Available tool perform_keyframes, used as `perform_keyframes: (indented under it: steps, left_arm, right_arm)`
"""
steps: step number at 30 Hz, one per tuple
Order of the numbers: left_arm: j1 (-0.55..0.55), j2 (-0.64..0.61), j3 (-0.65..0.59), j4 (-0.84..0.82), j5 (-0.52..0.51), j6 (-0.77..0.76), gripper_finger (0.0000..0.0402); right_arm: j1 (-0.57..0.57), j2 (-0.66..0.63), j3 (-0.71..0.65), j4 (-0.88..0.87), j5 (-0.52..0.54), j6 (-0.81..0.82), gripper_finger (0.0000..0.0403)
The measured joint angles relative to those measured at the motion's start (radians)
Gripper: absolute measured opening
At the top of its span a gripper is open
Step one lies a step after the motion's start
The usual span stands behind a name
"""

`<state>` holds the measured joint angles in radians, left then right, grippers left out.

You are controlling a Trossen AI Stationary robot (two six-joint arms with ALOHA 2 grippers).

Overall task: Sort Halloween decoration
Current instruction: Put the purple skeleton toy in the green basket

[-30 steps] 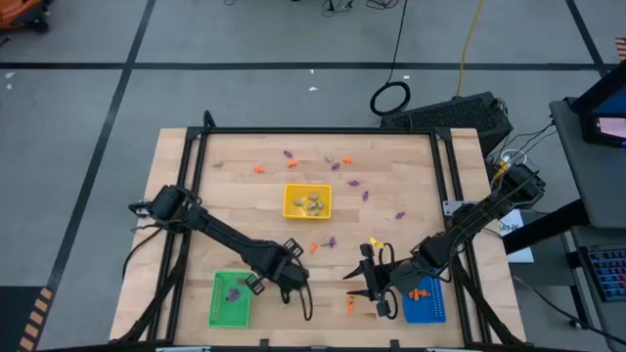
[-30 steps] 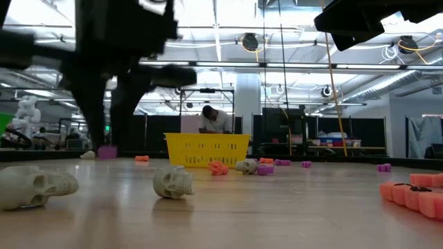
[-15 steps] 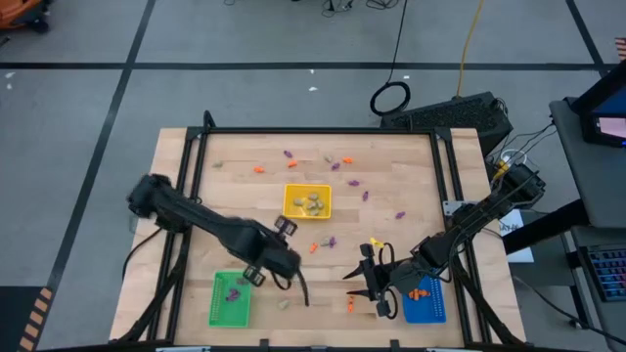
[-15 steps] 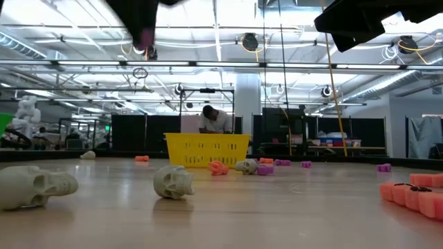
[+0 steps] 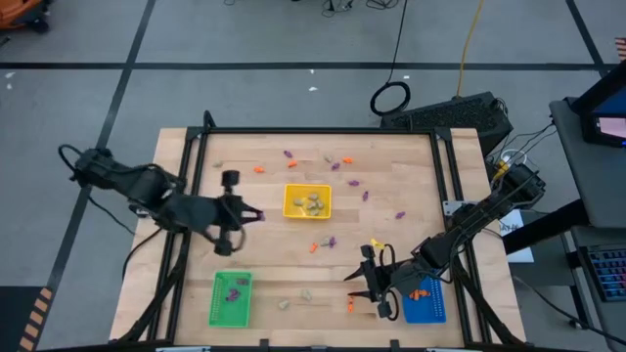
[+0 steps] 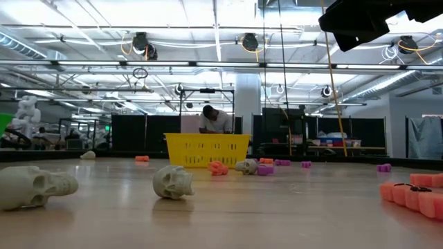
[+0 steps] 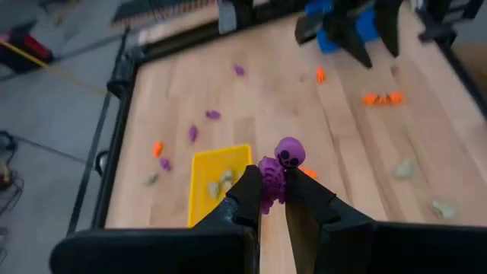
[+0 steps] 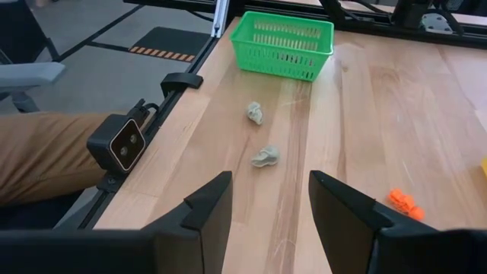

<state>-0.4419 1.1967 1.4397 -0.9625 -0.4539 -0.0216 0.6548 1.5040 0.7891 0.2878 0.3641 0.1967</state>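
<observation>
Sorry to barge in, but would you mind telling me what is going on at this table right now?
The robot is sorting small Halloween trinkets by colour. The left gripper is shut on a purple skeleton figure, held above the table left of the yellow tray. The green tray already holds purple pieces. The right gripper hangs open beside the blue tray. Five pale skulls and other trinkets lie loose on the table.

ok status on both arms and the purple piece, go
Left gripper shut on purple skeleton, raised over table's left side. Right gripper open, empty, parked by blue tray. Green tray unobstructed.
</observation>
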Motion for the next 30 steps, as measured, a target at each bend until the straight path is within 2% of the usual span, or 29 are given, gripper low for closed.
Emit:
perform_keyframes:
  steps: [5, 9, 19, 23, 30]
  left_arm:
    - [-0.034, -0.158, -0.234, 0.281, -0.016, 0.001, 0.0034]
    - [-0.055, -0.236, -0.400, 0.531, -0.017, 0.004, 0.0034]
    - [-0.115, -0.263, -0.731, 0.961, -0.019, -0.026, 0.0034]
    - [-0.130, -0.264, -0.798, 1.054, -0.026, -0.026, 0.0034]
    - [-0.131, -0.254, -0.878, 1.116, -0.065, -0.051, 0.0034]
  right_arm:
    - [0.000, 0.000, 0.000, 0.000, 0.000, -0.002, 0.0160]
    - [0.000, 0.000, 0.000, 0.000, 0.000, -0.003, 0.0160]
    - [0.000, 0.000, 0.000, 0.003, 0.001, -0.002, 0.0160]
    - [0.000, 0.000, 0.000, 0.013, 0.001, -0.006, 0.0160]
    - [0.000, 0.000, 0.000, 0.030, 0.001, -0.029, 0.0160]
